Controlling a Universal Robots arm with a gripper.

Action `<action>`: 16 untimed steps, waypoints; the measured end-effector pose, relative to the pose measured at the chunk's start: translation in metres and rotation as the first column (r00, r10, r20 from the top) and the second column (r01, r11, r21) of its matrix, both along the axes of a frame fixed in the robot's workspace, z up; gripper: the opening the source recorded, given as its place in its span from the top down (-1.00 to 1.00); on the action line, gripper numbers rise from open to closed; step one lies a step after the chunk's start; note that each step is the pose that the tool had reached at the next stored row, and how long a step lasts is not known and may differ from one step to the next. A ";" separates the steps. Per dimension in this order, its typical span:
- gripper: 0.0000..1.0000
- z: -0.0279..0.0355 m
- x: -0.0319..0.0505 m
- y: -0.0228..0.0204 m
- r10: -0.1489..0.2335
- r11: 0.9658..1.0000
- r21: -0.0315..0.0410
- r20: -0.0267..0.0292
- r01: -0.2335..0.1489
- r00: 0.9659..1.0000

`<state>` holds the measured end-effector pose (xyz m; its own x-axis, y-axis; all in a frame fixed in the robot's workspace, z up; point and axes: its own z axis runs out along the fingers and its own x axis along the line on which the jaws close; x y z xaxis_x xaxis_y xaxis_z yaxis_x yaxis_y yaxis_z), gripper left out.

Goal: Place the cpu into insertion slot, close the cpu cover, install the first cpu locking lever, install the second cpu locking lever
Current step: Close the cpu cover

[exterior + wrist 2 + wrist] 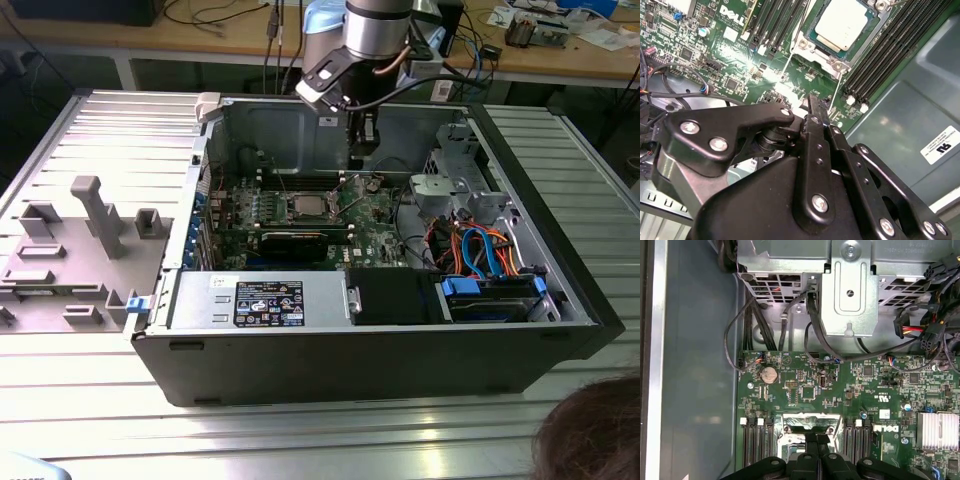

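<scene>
Setting: slatted aluminium table point(90, 400), with a cluttered workbench point(560, 60) across the top of the exterior view; a grey fixture tray point(60, 250) at the exterior view's left; an open computer case point(350, 360) at centre; the edge of a person's head point(595, 430) at lower right.

Item 1, gripper point(362, 150): hangs inside the case, upper centre of the exterior view; fingers pressed together in both wire-close wrist views point(817, 436) point(812, 100), with nothing seen between them; apart from the board below.

Item 2, cpu point(844, 22): dull silver top, seated in its socket on the motherboard point(805, 390); in the exterior view point(305, 207) it lies below the gripper and toward the exterior view's left.

Item 3, cpu cover point(816, 50): silver frame tilted up off the chip, apparently still open.

Item 4, wire levers point(787, 64): thin rods running along the socket's sides toward the fingertips; they stand raised, not hooked down.

Item 5, surroundings: memory slots point(890, 45) flanking the socket; coin battery point(770, 374); finned heatsink point(937, 430); drive cage point(847, 290); long black expansion card point(300, 238) just below the socket in the exterior view.

Assessment: chip placement looks done; the cover-closing stage appears to be in hand; the lever stage calls for a narrow closed fingertip set against a thin rod, pressed down and tucked sideways under its catch, without scraping the neighbouring slots.
</scene>
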<state>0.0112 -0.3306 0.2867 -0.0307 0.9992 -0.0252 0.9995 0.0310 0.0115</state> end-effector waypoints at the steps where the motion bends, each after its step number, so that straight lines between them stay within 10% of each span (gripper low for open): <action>1: 0.79 0.0000 0.0004 0.0000 0.000 1.000 0.000 0.000 0.000 1.000; 16: 0.79 -0.0005 0.0059 0.0000 0.000 1.000 0.000 0.000 0.000 1.000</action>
